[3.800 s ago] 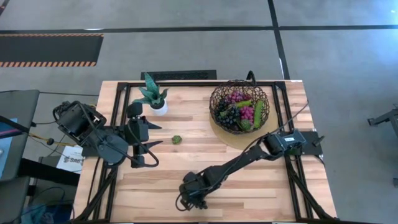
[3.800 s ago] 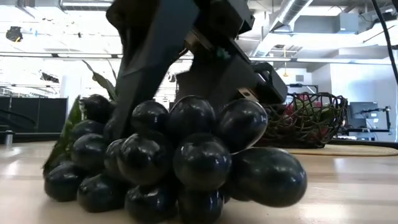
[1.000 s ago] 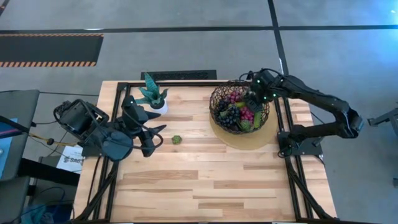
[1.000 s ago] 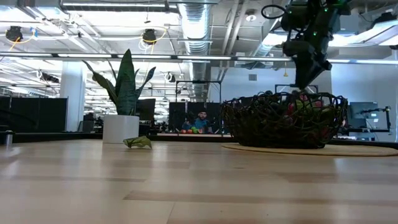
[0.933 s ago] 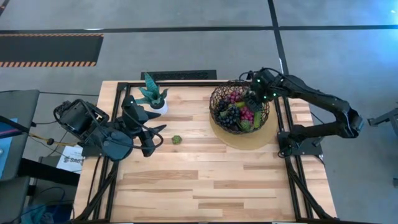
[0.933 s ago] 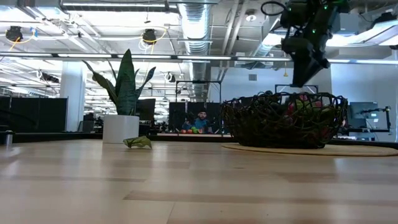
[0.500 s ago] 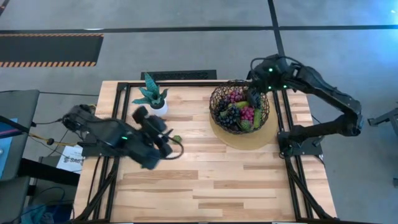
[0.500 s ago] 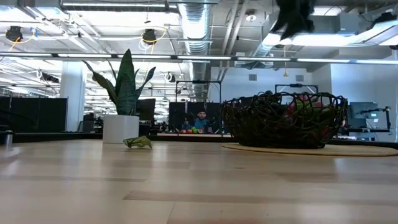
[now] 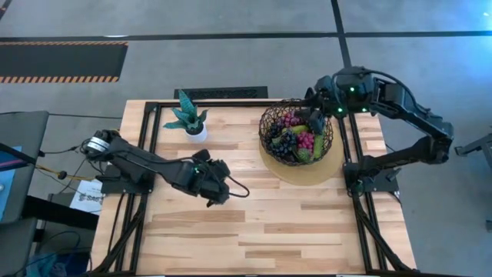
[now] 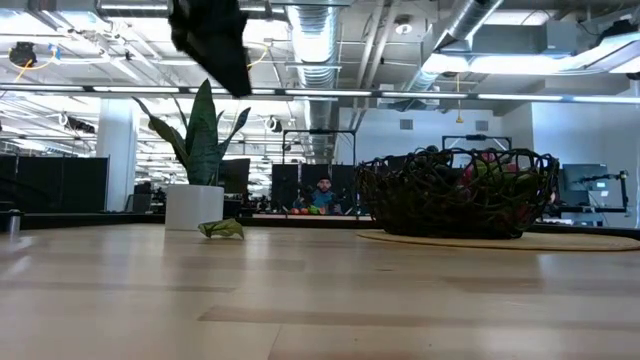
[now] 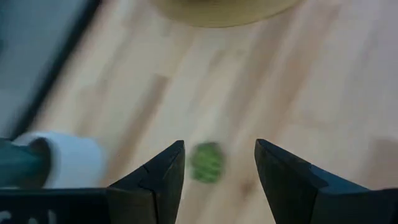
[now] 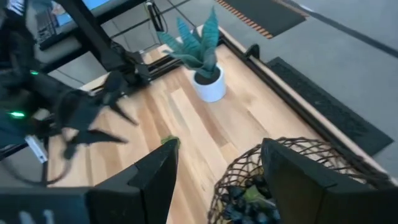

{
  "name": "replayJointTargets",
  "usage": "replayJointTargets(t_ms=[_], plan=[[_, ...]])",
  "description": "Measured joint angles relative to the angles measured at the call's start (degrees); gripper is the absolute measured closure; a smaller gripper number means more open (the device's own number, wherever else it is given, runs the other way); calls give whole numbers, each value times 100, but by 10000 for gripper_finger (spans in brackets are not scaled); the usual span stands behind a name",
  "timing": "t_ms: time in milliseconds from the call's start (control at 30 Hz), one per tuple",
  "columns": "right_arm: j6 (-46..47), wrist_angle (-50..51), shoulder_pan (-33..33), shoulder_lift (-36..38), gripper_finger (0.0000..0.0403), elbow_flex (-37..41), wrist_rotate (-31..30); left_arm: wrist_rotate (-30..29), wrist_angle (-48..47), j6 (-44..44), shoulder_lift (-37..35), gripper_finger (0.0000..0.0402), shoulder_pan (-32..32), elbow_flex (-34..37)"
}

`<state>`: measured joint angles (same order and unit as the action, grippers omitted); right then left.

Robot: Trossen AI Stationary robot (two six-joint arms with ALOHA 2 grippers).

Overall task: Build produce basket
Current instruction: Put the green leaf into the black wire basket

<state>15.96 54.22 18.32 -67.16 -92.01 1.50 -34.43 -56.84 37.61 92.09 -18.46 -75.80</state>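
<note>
L gripper [image 11: 217, 163] spread over small green item [image 11: 207, 162]; R gripper [image 12: 217, 168] spread above produce-filled basket [image 9: 296, 131].

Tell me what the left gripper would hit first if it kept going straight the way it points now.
Probably the small green leafy piece lying on the wooden table: the left wrist view shows it framed between the open left gripper fingers, still beyond them. How far is unclear.
</note>
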Motion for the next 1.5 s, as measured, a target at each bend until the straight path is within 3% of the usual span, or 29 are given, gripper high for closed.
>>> replayJointTargets(t_ms=[200, 533, 767, 1033, 1133, 1300, 1500], plan=[[367, 0, -158, -2, 154, 0, 9, -780, 14, -421, -2, 219, 7, 441], [1021, -48, -187, -2, 154, 0, 9, -677, 1358, -1127, -9, 219, -34, 1014], [1453, -52, -187, -2, 154, 0, 7, -332, 1600, -1128, -9, 219, 93, 1647], [1673, -106, -188, -148, 154, 2, 4, -806, 1983, -1102, -9, 219, 87, 2078], [1703, -84, -177, -208, 154, 5, 4, -506, 2237, -1302, -9, 219, 64, 2078], [1673, -81, -246, -297, 154, 9, 2, 670, 2535, -1700, -9, 219, 76, 2078], [1498, -70, -338, -349, 154, 4, 13, 1032, 2478, -1383, -9, 219, 352, 2078]])
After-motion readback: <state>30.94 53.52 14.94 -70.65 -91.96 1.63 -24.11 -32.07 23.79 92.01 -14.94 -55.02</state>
